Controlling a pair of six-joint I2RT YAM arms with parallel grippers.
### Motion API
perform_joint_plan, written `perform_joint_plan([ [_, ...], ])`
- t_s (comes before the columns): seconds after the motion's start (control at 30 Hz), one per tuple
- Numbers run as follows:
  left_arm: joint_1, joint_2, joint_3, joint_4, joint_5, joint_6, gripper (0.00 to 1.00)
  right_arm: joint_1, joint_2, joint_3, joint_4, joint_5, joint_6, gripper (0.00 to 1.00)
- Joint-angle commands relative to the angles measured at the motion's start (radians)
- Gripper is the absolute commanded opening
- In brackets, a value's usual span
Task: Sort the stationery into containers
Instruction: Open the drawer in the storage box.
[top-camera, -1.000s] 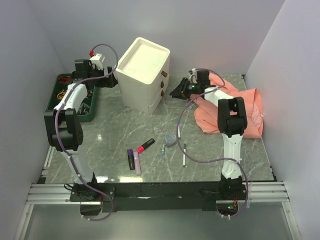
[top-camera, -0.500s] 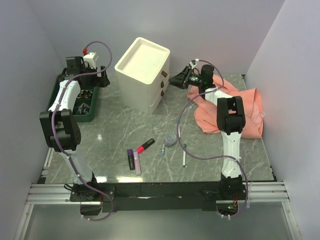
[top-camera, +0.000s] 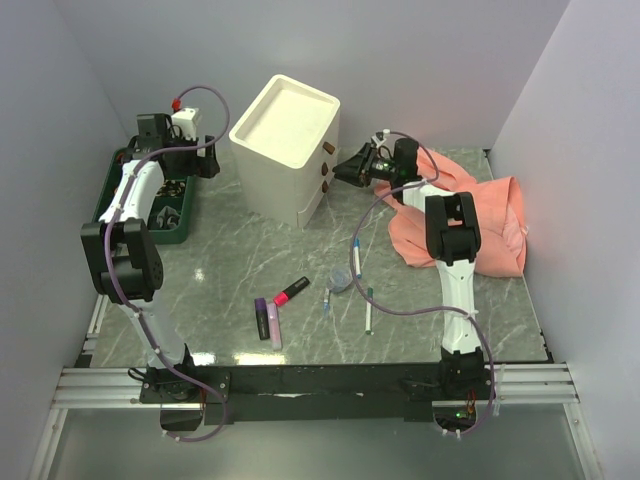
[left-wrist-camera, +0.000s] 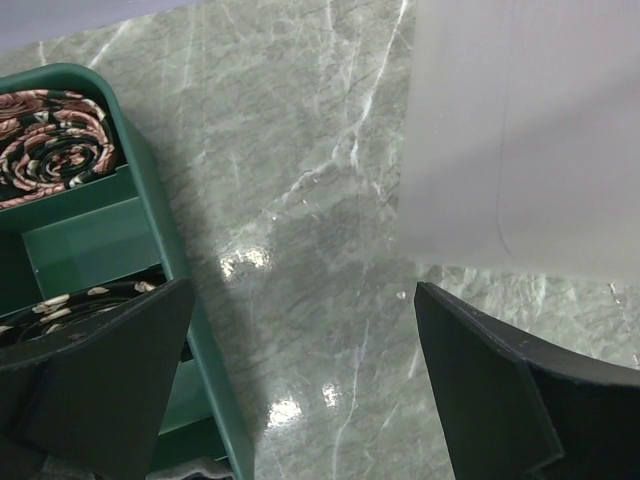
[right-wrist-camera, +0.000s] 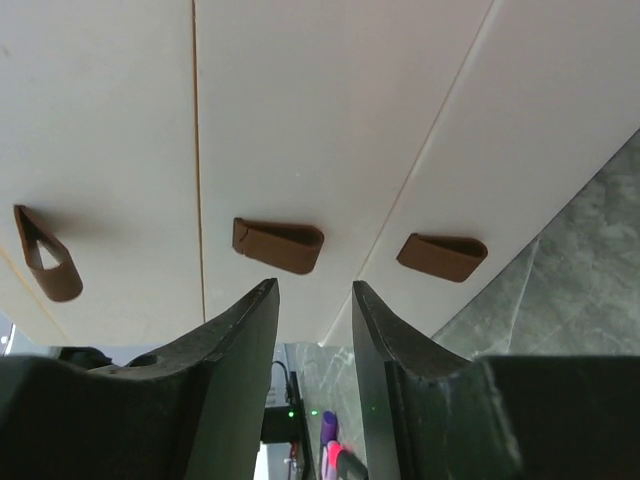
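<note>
The cream-white cabinet (top-camera: 285, 145) stands at the back, its three drawers shut, with brown handles (top-camera: 324, 168) on the right-facing front. My right gripper (top-camera: 347, 169) hovers just in front of those handles, jaws a little apart and empty; in the right wrist view it (right-wrist-camera: 314, 300) faces the middle handle (right-wrist-camera: 278, 245). My left gripper (top-camera: 204, 160) is wide open and empty (left-wrist-camera: 303, 290) beside the cabinet's left wall (left-wrist-camera: 520, 130). On the table lie a purple highlighter (top-camera: 262, 318), pink highlighter (top-camera: 275, 329), red-and-black marker (top-camera: 292, 291), tape roll (top-camera: 341, 278) and white pens (top-camera: 368, 308).
A dark green tray (top-camera: 140, 195) of patterned rolls sits at the left, its rim close to my left gripper (left-wrist-camera: 165, 250). A salmon cloth (top-camera: 480, 225) lies at the right, under the right arm. Grey walls close in on three sides.
My right gripper rose, then settled closer to the drawer fronts. My left gripper drew back a little leftward from the cabinet. The stationery has not moved.
</note>
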Motion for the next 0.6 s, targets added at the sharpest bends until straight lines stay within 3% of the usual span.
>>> perform_joint_plan([
  [0.0,-0.002,-0.042,0.036,-0.003,-0.014,0.026,1.00,0.014,0.014,0.077,0.041,0.009,0.022,0.44],
  [0.57,-0.003,-0.015,0.062,-0.034,-0.028,0.044,0.99,0.055,0.064,0.119,0.050,0.018,0.059,0.45],
])
